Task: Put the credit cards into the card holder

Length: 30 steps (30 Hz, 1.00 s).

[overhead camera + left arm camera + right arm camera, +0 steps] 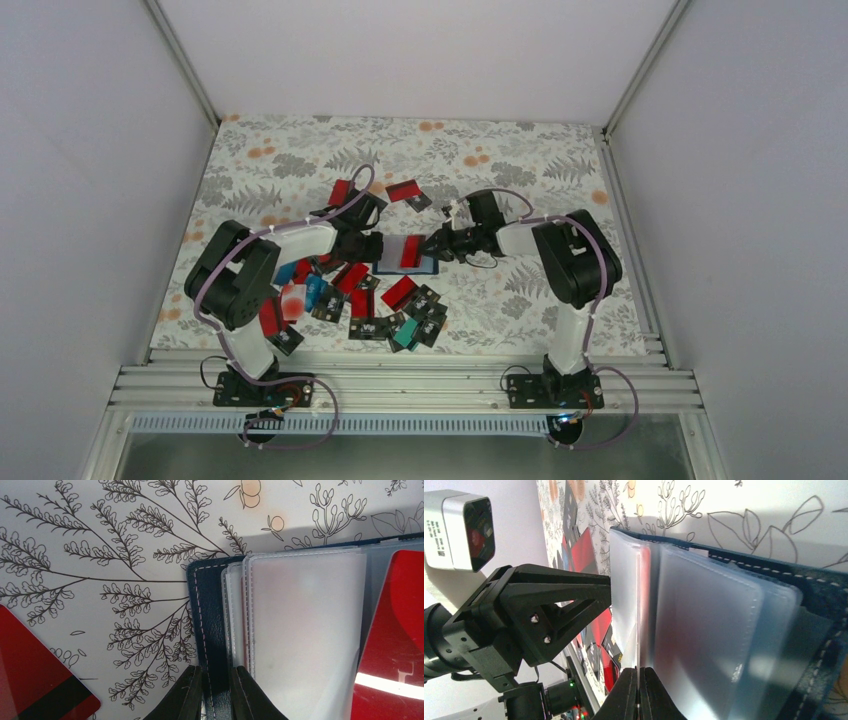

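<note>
- Card holder: dark navy case with white stitching, lying open on the floral table at its middle, between the two gripper tips.
- Clear sleeves: several frosted pockets fanned out from the navy cover, some standing up from it.
- Red card: glossy, lying at the sleeves on the side away from the left arm.
- Left gripper: fingers narrow, slightly apart over the stitched edge of the navy cover.
- Right gripper: fingers pressed together on a thin reddish edge standing among the sleeves. Whether that edge is a card or a sleeve cannot be told.
- Credit cards: loose heap, mostly red with black ends and a few teal or blue, just in front of the holder near the left arm. Two more red ones lie apart beyond it.
</note>
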Each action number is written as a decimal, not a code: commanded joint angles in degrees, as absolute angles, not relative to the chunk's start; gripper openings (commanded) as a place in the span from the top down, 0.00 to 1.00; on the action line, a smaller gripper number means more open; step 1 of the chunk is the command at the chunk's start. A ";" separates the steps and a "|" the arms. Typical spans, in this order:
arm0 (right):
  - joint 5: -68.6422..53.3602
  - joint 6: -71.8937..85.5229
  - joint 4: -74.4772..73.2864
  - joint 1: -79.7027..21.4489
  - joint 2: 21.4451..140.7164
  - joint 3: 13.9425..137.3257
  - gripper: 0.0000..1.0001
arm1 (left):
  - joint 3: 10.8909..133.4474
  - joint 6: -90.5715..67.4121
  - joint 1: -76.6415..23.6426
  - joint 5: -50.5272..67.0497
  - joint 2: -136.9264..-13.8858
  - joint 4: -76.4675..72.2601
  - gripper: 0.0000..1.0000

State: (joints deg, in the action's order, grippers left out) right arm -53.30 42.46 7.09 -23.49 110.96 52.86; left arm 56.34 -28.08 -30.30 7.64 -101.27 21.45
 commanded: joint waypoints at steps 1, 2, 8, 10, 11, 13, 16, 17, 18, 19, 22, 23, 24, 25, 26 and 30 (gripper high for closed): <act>-51.51 43.21 8.01 -23.07 111.25 54.05 0.96 | 54.86 -28.58 -30.06 7.88 -102.43 21.36 0.83; -51.05 43.69 7.98 -22.97 111.22 54.01 0.96 | 54.80 -28.63 -30.06 7.90 -102.39 21.37 0.83; -49.23 47.65 9.75 -22.41 111.51 52.81 0.96 | 54.17 -28.88 -30.07 7.99 -102.02 21.17 0.83; -49.34 48.30 10.52 -22.43 111.71 52.55 0.96 | 53.91 -28.99 -30.08 8.08 -101.80 21.03 0.83; -49.57 48.33 10.62 -22.46 111.96 52.62 0.96 | 53.79 -29.03 -30.06 8.08 -101.66 21.02 0.83; -50.14 48.55 10.91 -22.41 112.58 52.73 0.96 | 53.69 -29.07 -30.06 8.21 -101.69 20.97 0.83; -50.77 48.73 11.53 -22.70 113.34 52.73 0.96 | 53.65 -29.19 -30.05 8.64 -101.67 20.72 0.83; -50.85 48.70 11.59 -22.81 113.44 52.73 0.96 | 53.62 -29.18 -30.07 8.81 -101.66 20.58 0.83; -51.00 48.69 11.74 -23.03 113.65 52.81 0.96 | 53.59 -29.25 -30.06 8.94 -101.70 20.51 0.83; -51.12 48.69 11.76 -23.21 113.83 52.86 0.96 | 53.61 -29.30 -30.06 9.04 -101.76 20.44 0.83; -51.75 48.54 11.85 -23.82 114.59 53.17 0.96 | 53.52 -29.42 -30.12 9.22 -101.77 20.31 0.83; -51.94 48.50 12.02 -24.02 114.84 53.32 0.96 | 53.48 -29.36 -30.07 9.23 -101.78 20.30 0.83; -52.09 48.41 11.98 -24.24 114.98 53.47 0.96 | 53.44 -29.37 -30.07 9.24 -101.85 20.30 0.84; -52.14 48.24 11.88 -24.33 115.00 53.54 0.96 | 53.39 -29.42 -30.10 9.24 -101.86 20.30 0.84; -52.04 47.94 11.64 -24.28 114.79 53.69 0.96 | 53.36 -29.52 -30.09 9.23 -101.79 20.25 0.84; -50.48 45.63 8.41 -23.49 113.59 55.16 0.96 | 53.07 -29.44 -30.06 9.06 -101.46 20.36 0.84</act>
State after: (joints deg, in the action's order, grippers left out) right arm -51.46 48.14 10.98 -23.57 113.30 52.97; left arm 54.94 -29.15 -30.09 8.25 -100.79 19.16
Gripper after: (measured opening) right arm 0.046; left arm 0.162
